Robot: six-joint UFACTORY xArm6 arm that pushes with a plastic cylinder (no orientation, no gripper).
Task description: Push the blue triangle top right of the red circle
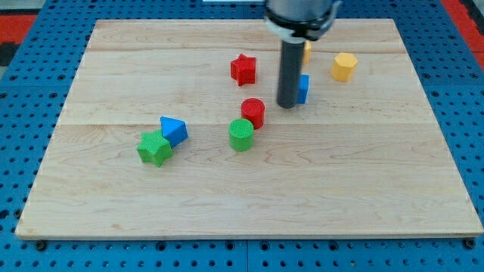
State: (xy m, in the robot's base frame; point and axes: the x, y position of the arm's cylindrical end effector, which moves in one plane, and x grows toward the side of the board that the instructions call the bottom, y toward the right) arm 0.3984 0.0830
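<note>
the arm comes into the frame from the top edge, a little right of centre, where only its wide dark housing shows, cut off by the frame's upper border. below that housing hangs a straight dark rod, upright and thinner than the part above it, with a faint sheen down its left side. my tip (288, 105) sits in the upper middle of the frame, slightly right of centre, at the level of the desk (227, 196). it stands just up and to the right of the red circle (253, 112), apart from it, and well away from the blue triangle (174, 129), which lies in the left-centre of the frame.
</note>
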